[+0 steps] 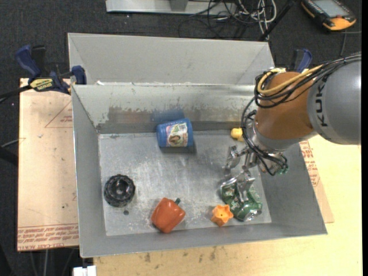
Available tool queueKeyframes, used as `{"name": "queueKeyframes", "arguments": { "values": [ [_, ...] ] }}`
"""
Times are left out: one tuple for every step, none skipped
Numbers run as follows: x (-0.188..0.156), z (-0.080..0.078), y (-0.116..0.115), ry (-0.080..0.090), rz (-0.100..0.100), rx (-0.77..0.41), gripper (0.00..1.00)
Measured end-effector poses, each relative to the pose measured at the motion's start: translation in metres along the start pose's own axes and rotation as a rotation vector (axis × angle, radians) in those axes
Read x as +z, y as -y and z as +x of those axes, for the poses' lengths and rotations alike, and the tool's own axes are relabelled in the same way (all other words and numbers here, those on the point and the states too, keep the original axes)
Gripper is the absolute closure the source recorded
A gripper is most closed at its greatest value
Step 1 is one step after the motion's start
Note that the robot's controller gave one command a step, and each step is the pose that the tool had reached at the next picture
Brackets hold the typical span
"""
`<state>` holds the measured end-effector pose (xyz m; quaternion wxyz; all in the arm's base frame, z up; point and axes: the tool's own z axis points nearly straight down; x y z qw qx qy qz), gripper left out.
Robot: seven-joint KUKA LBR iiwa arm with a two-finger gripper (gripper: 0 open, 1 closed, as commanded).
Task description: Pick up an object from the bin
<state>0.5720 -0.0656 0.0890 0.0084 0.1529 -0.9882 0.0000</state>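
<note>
My gripper [238, 183] hangs low in the bin's right front part, open, its metal fingers pointing down just above a green crumpled thing [247, 207]. Nothing shows between the fingers. A small orange toy [221, 214] lies touching the green thing on its left. A small yellow piece [236, 133] sits by the back wall, right beside the arm's orange cover.
A blue can with a paper label [174, 134] lies against the back wall in the middle. An orange bell pepper [167, 214] rests near the front wall. A black ribbed round thing [119, 189] sits at the front left. Bare floor lies between them.
</note>
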Motion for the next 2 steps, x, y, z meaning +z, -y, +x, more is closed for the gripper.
{"name": "queueKeyframes", "arguments": {
  "values": [
    [-0.001, 0.012, 0.002, 0.021, 0.004, 0.127, 1.00],
    [-0.119, 0.013, -0.008, 0.021, 0.002, 0.105, 1.00]
  ]
}}
